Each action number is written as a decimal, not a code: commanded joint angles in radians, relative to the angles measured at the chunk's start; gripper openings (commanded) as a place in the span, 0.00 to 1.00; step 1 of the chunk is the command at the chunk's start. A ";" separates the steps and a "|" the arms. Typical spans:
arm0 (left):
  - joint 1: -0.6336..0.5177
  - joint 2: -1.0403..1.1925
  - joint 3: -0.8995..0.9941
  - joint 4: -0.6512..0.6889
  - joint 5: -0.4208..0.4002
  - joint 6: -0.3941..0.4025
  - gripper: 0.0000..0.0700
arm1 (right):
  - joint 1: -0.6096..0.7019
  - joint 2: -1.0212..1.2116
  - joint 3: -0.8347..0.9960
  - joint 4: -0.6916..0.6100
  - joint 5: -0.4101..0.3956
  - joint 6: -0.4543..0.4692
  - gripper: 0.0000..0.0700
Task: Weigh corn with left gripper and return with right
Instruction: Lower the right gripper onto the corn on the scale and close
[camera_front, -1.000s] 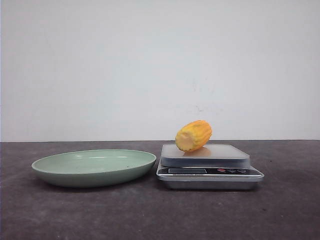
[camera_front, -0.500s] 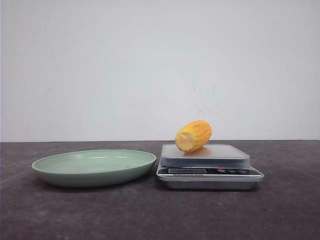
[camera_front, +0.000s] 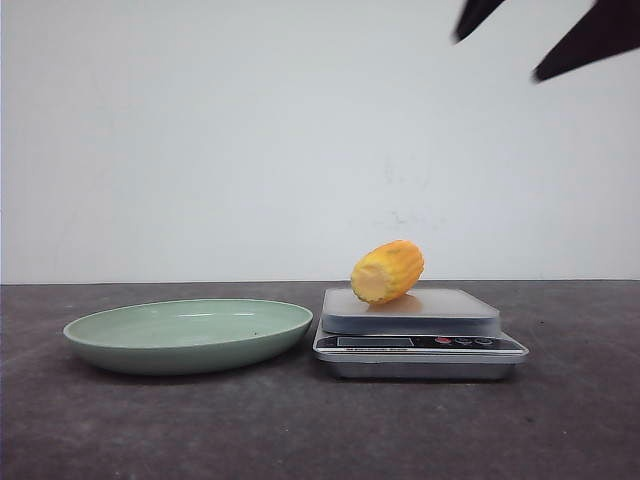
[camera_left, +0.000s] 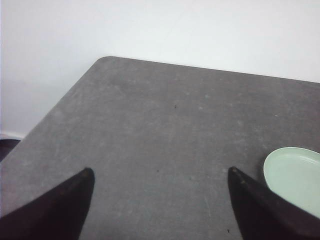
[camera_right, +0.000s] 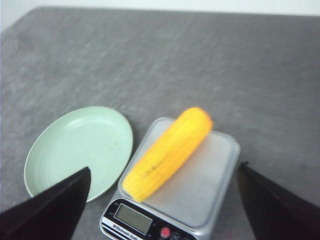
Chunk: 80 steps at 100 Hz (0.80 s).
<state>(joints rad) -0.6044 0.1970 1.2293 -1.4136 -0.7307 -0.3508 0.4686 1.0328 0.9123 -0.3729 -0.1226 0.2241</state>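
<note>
Above corn (camera_right: 167, 152), right gripper (camera_right: 162, 182) wide open, empty

Plain white wall (camera_front: 200, 140) behind, evenly lit, faintly smudged. Dark grey speckled table (camera_front: 300, 430) across the near ground, with a rounded far-left corner (camera_left: 102, 59) in the left wrist view.

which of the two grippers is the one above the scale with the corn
The right gripper: its open black fingers frame the yellow-orange corn cob lying on the silver digital scale. The left gripper faces bare grey table beside the pale green plate.
</note>
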 joint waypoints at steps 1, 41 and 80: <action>-0.005 -0.005 0.011 -0.004 -0.002 -0.029 0.73 | 0.042 0.063 0.019 0.043 0.022 0.033 0.87; -0.005 -0.005 0.011 -0.009 0.062 -0.029 0.73 | 0.123 0.418 0.053 0.185 0.106 0.110 0.87; -0.005 -0.005 0.011 -0.020 0.077 -0.028 0.73 | 0.122 0.552 0.139 0.182 0.159 0.135 0.77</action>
<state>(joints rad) -0.6044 0.1886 1.2293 -1.4155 -0.6552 -0.3782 0.5827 1.5589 1.0336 -0.1970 0.0250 0.3340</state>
